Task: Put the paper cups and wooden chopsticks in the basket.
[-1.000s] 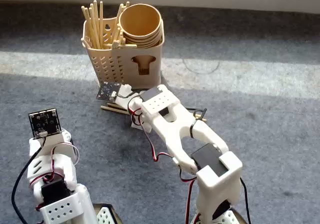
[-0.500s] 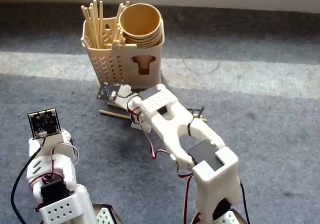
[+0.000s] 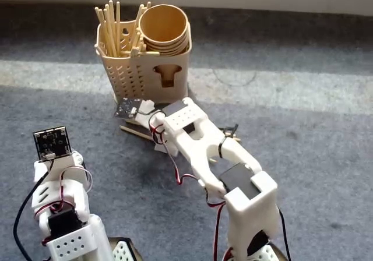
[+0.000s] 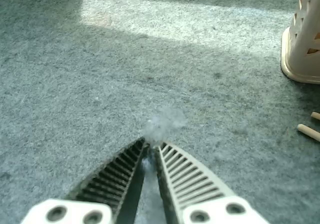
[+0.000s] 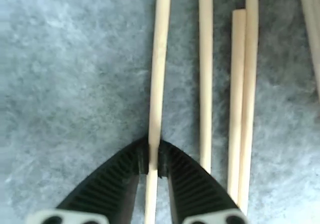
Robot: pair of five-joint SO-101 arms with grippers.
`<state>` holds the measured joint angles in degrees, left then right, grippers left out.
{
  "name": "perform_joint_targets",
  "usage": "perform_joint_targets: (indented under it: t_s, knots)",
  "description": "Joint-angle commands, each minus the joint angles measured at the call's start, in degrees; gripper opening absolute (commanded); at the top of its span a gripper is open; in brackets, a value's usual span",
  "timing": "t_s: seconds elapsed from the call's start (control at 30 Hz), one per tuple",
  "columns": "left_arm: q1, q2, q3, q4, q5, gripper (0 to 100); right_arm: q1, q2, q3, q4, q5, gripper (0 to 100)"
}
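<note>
In the high view, the basket (image 3: 143, 74) stands at the far side of the grey-covered tabletop (image 3: 303, 133). It already holds a stack of paper cups (image 3: 165, 27) in one compartment and a sheaf of upright chopsticks (image 3: 113, 31) in the other. The right arm (image 3: 192, 133) stretches up to the basket's foot, its wrist just beside the basket. A loose chopstick (image 3: 135, 132) pokes out from under it, lying flat and crosswise to the arm. The left arm (image 3: 58, 197) is folded back, well apart from the basket, so the right arm is far nearer to the work.

In the left wrist view, the left hand (image 4: 150, 146) is closed on nothing, fingertips together above bare covering. The basket's corner (image 4: 302, 44) and two chopstick ends (image 4: 309, 132) lie well off to one side.

In the right wrist view, the right hand (image 5: 153, 154) is pinched narrow on a single held chopstick (image 5: 160, 59). Its long axis runs straight ahead, in line with the fingers, with some length passing back between them. Three more spare chopsticks (image 5: 205, 74) lie near it and parallel. I cannot tell whether the held one has left the tabletop.

The basket mouth sits above and just beyond the hand. So the coming move likely calls for lifting and tipping the stick upright, to drop end first among the others.
</note>
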<state>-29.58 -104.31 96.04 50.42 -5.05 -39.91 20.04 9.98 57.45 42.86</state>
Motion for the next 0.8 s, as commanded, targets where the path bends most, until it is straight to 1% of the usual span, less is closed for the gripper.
perform_joint_targets:
  t_s: [0.0,0.13,0.27,0.47,0.53,0.77]
  knots:
    - [1.10,-0.84,1.10,-1.32,-0.53,2,-0.84,-5.49,1.71,2.77,0.26,0.4]
    - [1.19,-0.84,1.10,-1.32,-0.53,2,-0.84,-13.93,8.75,1.01,0.18,0.4]
    - [1.19,-0.84,1.10,-1.32,-0.53,2,-0.92,-23.08,15.60,-3.21,-4.22,0.4]
    - [1.19,-0.84,1.10,-1.32,-0.53,2,-0.66,-34.42,21.67,-6.73,-5.71,0.4]
    - [1.19,-0.84,1.10,-1.32,-0.53,2,-0.40,-37.58,22.29,-7.69,-10.37,0.4]
    - [1.19,-0.84,1.10,-1.32,-0.53,2,0.75,-47.16,22.29,-9.63,-30.77,0.5]
